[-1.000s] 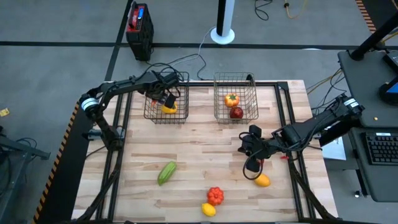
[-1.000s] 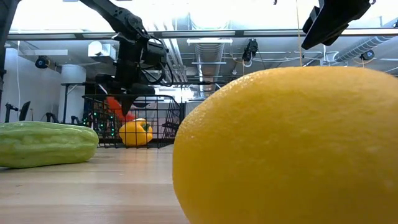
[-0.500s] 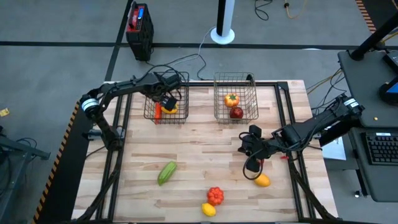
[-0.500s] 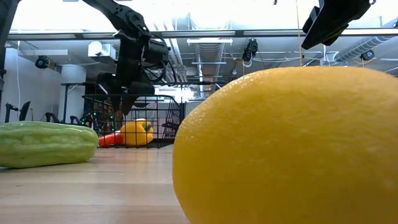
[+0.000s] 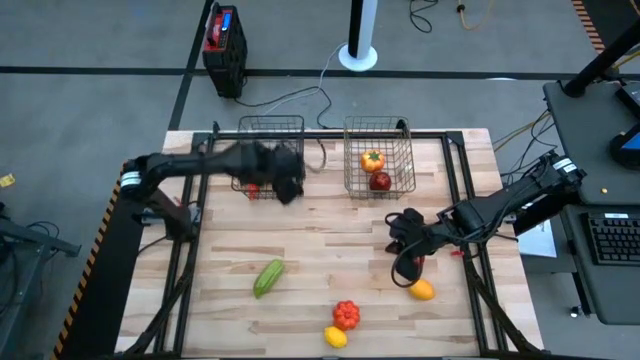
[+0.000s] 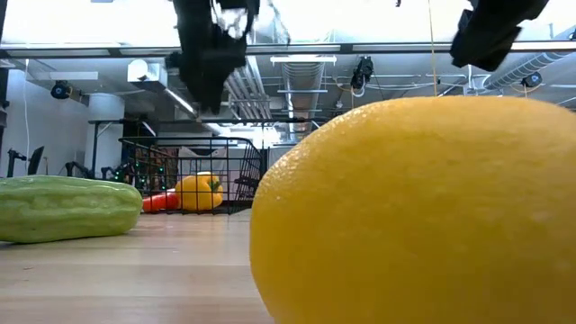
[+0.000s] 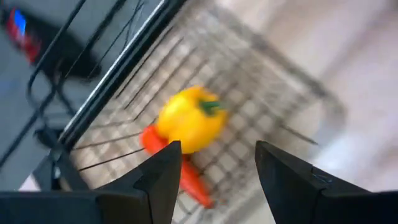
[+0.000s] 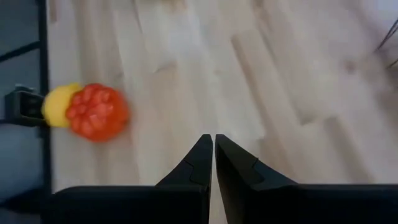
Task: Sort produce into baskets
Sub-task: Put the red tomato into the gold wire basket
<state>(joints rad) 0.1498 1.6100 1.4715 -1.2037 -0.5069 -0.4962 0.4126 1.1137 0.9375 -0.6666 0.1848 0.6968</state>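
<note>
Two wire baskets stand at the table's far side. The left basket (image 5: pixel 262 160) holds a yellow pepper (image 7: pixel 188 118) and an orange carrot (image 7: pixel 181 176), both lying on its floor. The right basket (image 5: pixel 378 150) holds an orange-red tomato (image 5: pixel 372 158) and a dark red apple (image 5: pixel 380 181). My left gripper (image 7: pixel 217 149) is open and empty, above the left basket's near right corner (image 5: pixel 287 187). My right gripper (image 8: pixel 213 142) is shut and empty, above the board in front of the right basket (image 5: pixel 396 224).
On the table's near half lie a green cucumber (image 5: pixel 268 277), a lumpy red piece (image 5: pixel 346 314), a lemon (image 5: pixel 335 337) and an orange (image 5: pixel 422 290). The lemon fills much of the low view (image 6: pixel 414 207). Bare board lies between the baskets and these pieces.
My left gripper has let go of the carrot, which has fallen onto the left basket's floor beside the yellow pepper. The gripper has then risen and swung quickly toward the table's near side and right, away from the basket.
</note>
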